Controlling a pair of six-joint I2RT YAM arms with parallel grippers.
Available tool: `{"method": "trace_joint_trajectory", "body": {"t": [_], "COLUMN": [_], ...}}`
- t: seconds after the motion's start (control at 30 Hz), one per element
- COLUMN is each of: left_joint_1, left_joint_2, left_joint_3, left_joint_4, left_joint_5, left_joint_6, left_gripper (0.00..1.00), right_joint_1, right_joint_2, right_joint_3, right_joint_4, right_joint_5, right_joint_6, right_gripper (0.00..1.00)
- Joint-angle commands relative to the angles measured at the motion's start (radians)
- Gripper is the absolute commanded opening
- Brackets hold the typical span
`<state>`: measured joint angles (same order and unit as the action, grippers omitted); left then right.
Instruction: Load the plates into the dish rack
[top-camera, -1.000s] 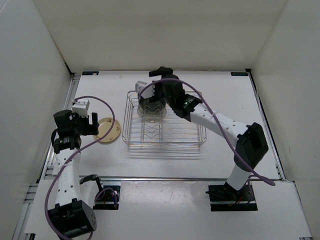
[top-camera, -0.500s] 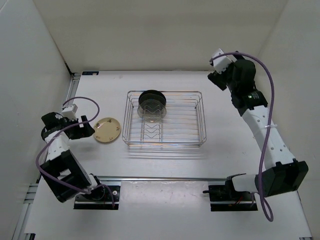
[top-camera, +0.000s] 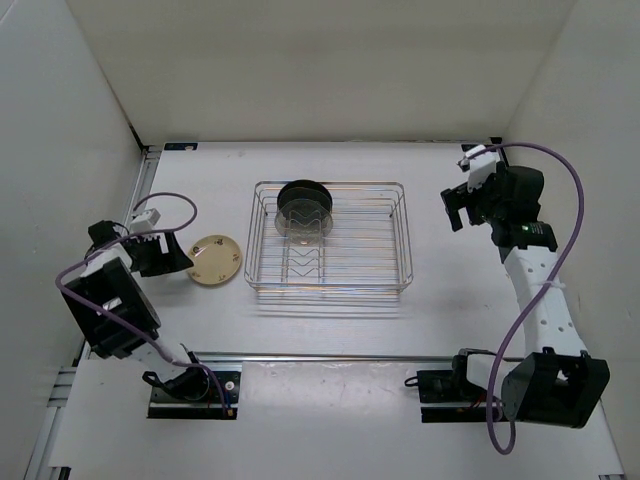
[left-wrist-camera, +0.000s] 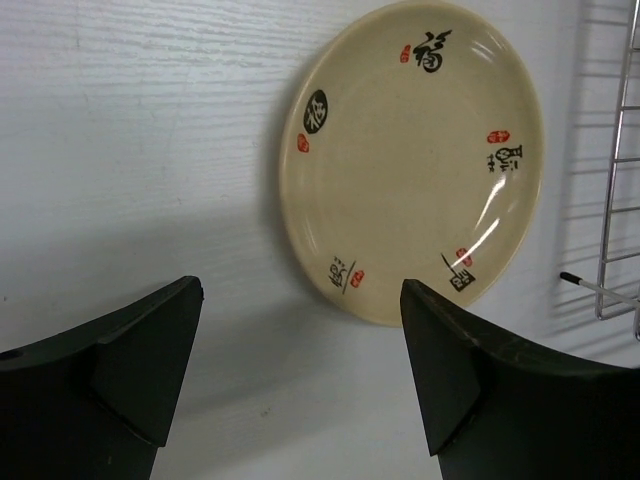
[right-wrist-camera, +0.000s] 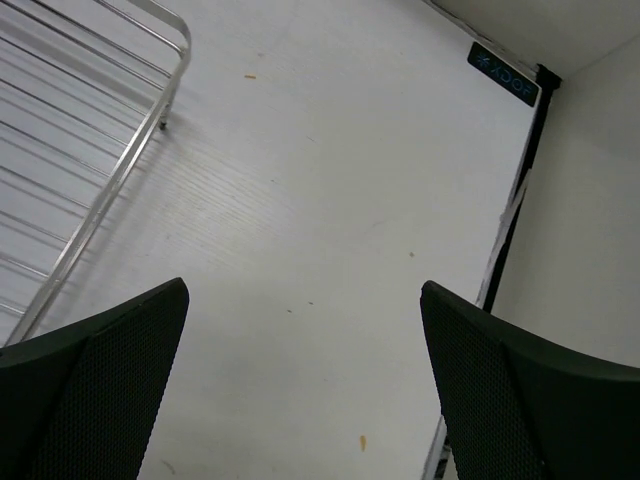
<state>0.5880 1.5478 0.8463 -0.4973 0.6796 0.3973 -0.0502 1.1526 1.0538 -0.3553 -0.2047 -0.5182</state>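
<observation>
The white bench (top-camera: 450, 300) carries everything. The wire rack (top-camera: 380, 288) stands between the two arms. It is just past the cream plate as seen from the left end effector (top-camera: 165, 255), and well off to the left of the right end effector (top-camera: 462, 205).

Both end effectors are spread wide and hold nothing. The right one hangs over bare bench, and its wrist view catches only a corner of the rack rim (right-wrist-camera: 110, 190). I'd guess it is parked there to keep clear of the loading.

The left one sits low and points at the cream plate (left-wrist-camera: 415, 160), which lies flat, face up, straight ahead of its open fingers (left-wrist-camera: 150, 350) and apart from them. That plate is not yet loaded. Lying flat, it offers only its thin rim to pinch, which I think explains the low, wide approach.

A black plate (top-camera: 305, 190) stands in the rack's far-left dividers. What looks like a greyish see-through plate (top-camera: 303, 225) sits just in front of it. I can't tell how upright either one is, and I see no pale plate in the rack.
</observation>
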Motion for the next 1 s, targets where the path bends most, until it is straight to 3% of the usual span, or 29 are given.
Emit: {"method": "trace_joint_trajectory", "body": {"t": [0.0,0.37,0.97], "left_joint_1": [0.007,-0.05,-0.113], "left_joint_2": [0.037,0.156,0.288], "left_joint_3": [0.069,0.195,0.295], "left_joint_4": [0.008,-0.001,-0.138], "left_joint_5": [0.021,0.003,-0.009], "left_joint_6": [0.023,-0.041,0.018], "left_gripper": [0.9,0.89,0.81], "right_joint_1": [-0.016,-0.056,-0.074], "right_joint_2": [-0.048,-0.077,-0.087], "right_joint_3": [-0.031,-0.081,-0.1], "right_joint_4": [0.033,0.042,0.042], "right_joint_5": [-0.133,-0.154,-0.173], "right_joint_6": [0.067,0.076,0.086], "right_gripper": [1.0,1.0,1.0]}}
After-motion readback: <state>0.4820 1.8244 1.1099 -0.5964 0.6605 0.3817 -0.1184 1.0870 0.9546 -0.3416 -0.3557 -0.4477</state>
